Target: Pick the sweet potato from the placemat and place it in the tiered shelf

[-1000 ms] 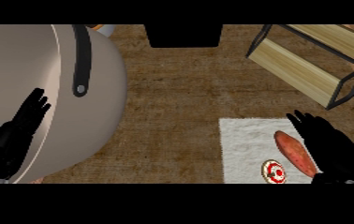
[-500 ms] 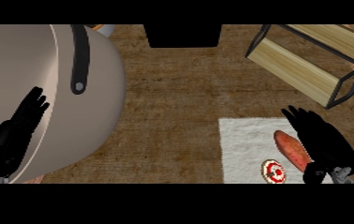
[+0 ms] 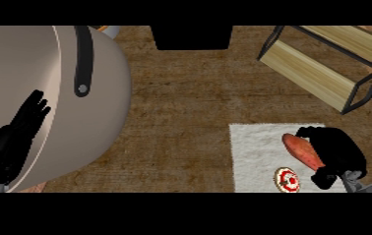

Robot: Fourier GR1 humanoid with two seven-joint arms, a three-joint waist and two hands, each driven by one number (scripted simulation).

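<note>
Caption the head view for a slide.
Right hand curls over the sweet potato on the white placemat; tiered shelf waits beyond.

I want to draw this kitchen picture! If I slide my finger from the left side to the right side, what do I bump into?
Left hand → big beige pot → white placemat → sweet potato → right hand curled round it.

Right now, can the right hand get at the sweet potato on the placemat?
Probably yes. The right hand is already over the white placemat, its fingers curling at the sweet potato, with nothing between them. The small red and white disc lies beside it, apart.
</note>
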